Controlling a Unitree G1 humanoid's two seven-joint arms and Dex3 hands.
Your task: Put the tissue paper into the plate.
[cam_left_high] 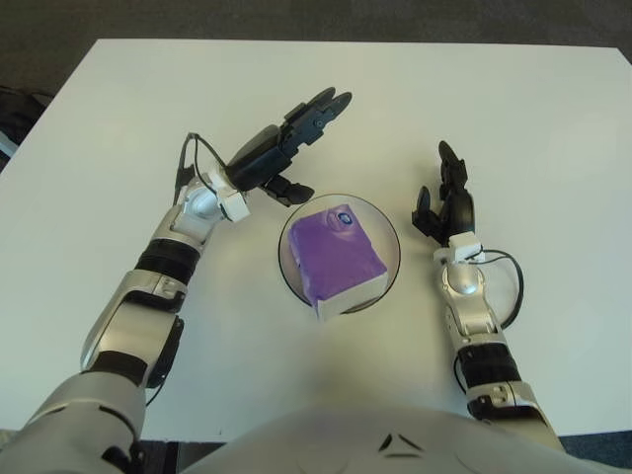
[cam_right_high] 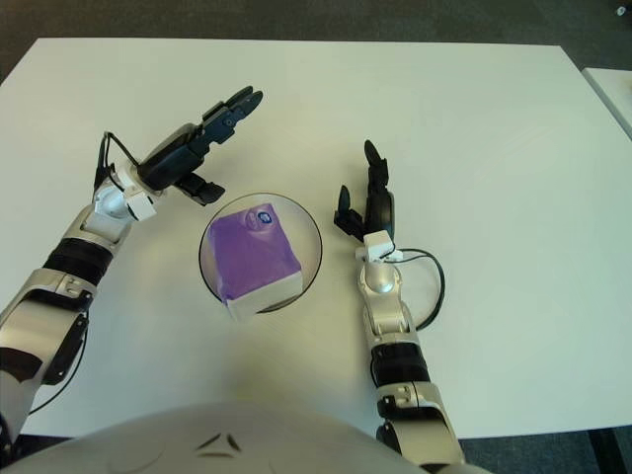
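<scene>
The tissue paper [cam_left_high: 340, 257], a purple soft pack with a small round mark near its far end, lies inside the plate [cam_left_high: 389, 229], a shallow round dish with a dark rim that stands on the white table [cam_left_high: 553, 128]. The pack is a little too long for the dish: its near end, which shows a pale side, reaches over the near rim, while the rest sits flat on the bottom. It looks stable there, so the task seems to be done or almost done. The left hand [cam_left_high: 281, 153] is above the table, just far and left of the plate, and touches neither the pack nor the rim. Its fingers are stretched out and spread, pointing to the far right, and there is nothing between them; this is how a hand looks when it has nothing more to carry and makes room above the dish. The right hand [cam_left_high: 446, 202] shows just beside the plate on the right side, palm turned toward the dish, fingers loosely extended and pointing far, and it also grips nothing. I judge that it waits there only as a spare, because the pack needs no support from that side. A thin cable [cam_left_high: 504, 286] loops beside the right forearm.
</scene>
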